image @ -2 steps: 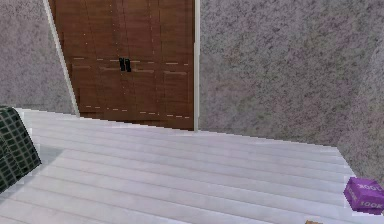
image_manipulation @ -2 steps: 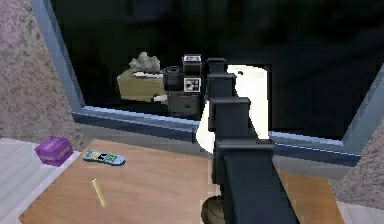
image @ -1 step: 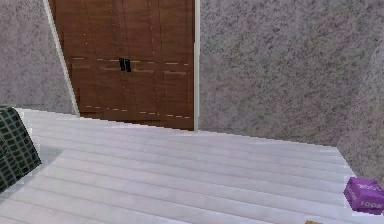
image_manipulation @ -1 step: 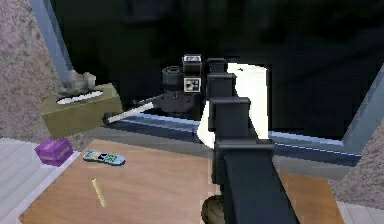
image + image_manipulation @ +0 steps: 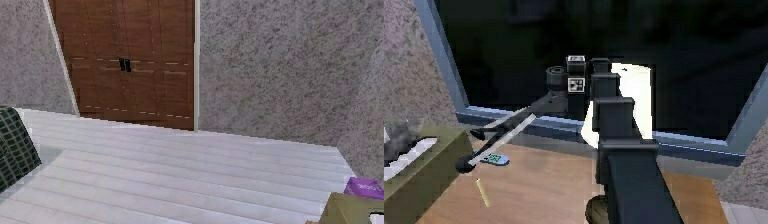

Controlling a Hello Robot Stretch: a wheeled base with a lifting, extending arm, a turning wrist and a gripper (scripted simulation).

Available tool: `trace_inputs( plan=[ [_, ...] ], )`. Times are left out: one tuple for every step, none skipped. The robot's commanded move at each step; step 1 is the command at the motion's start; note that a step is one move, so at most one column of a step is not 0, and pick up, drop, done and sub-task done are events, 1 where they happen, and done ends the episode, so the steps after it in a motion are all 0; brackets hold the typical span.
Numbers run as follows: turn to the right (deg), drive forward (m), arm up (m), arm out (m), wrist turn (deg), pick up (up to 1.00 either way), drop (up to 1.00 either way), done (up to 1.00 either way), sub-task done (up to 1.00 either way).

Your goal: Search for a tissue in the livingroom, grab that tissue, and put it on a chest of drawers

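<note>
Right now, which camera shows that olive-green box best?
The arm side view: the olive-green box shows its top and one side face at the picture's left. The forward view catches what looks like one corner of it at the bottom right.

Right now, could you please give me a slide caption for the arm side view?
Dark square arm bar extended toward a dark grey-framed window, over a brown wooden surface, olive-green box at left.

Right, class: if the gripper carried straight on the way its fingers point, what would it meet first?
Probably the olive-green block at the arm side view's left: the gripper points down-left toward its edge. Depth is unclear, so it might pass above it.
</note>
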Motion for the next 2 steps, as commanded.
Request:
trace_inputs(
  plan=[
    [0.0,0.0,0.0,0.0,-30.0,0.0,0.0,0.0,0.0],
    [0.0,0.0,0.0,-0.26,0.0,0.0,0.0,0.0,0.0]
  ],
)
